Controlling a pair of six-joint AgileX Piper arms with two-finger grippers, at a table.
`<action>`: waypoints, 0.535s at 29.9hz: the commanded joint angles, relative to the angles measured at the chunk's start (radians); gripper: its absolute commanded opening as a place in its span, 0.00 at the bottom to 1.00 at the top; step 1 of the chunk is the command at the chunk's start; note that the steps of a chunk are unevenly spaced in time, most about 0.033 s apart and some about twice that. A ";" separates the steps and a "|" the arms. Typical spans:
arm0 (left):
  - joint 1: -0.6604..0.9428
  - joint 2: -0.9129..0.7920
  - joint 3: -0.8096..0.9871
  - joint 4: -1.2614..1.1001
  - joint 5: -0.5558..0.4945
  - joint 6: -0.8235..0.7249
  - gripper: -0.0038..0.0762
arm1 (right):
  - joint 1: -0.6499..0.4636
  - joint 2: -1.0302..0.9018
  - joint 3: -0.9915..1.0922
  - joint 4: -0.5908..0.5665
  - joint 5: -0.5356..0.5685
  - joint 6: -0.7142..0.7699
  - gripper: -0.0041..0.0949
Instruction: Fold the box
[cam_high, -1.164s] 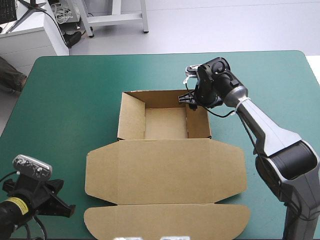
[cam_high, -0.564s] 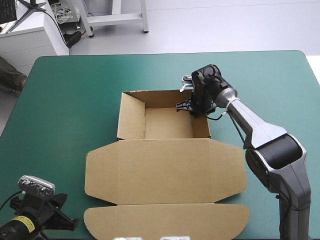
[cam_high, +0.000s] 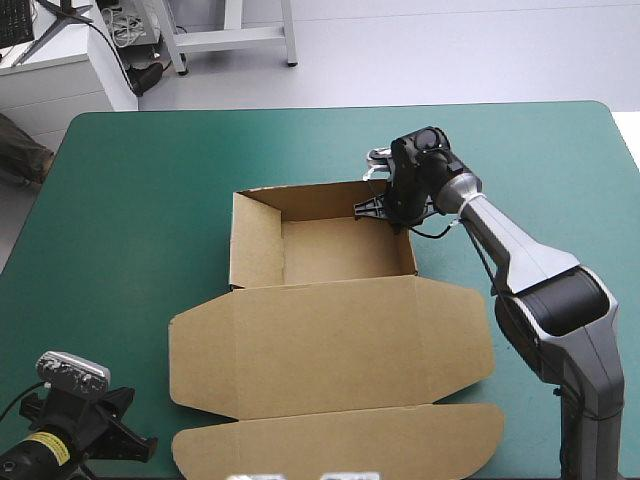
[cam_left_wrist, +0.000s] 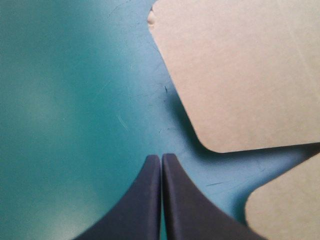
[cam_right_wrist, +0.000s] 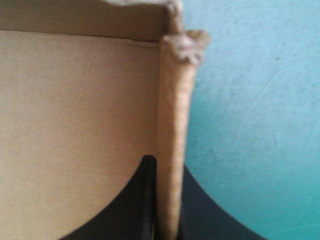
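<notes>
The brown box (cam_high: 330, 340) lies mid-table as an open tray (cam_high: 335, 252) with raised walls, its lid and front flap flat toward the near edge. My right gripper (cam_high: 386, 212) is at the tray's far right corner. In the right wrist view it (cam_right_wrist: 167, 167) is shut on the box's right wall (cam_right_wrist: 174, 115), one black finger inside and one outside. My left gripper (cam_left_wrist: 161, 161) is shut and holds nothing. It hovers over the teal-green cover just off the lid's rounded near-left corner (cam_left_wrist: 235, 75), and in the high view the left gripper (cam_high: 118, 428) is by the table's near left corner.
Bare teal-green cover (cam_high: 150, 200) surrounds the box on the left, far and right sides. The front flap (cam_high: 340, 440) reaches close to the table's near edge.
The right gripper has shut on the tray's right wall, and the whole box has shifted a little to the left and turned slightly. The left arm drew back toward the near edge earlier.
</notes>
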 joint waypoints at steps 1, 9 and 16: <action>-0.003 0.010 -0.024 -0.003 -0.054 -0.010 0.04 | -0.109 -0.116 -0.024 -0.024 0.033 -0.035 0.02; -0.003 0.010 -0.024 -0.003 -0.052 -0.010 0.04 | -0.537 -0.258 -0.024 -0.014 0.033 -0.130 0.02; -0.003 0.010 -0.024 0.001 -0.056 -0.010 0.04 | -0.878 -0.275 -0.024 0.033 0.033 -0.163 0.02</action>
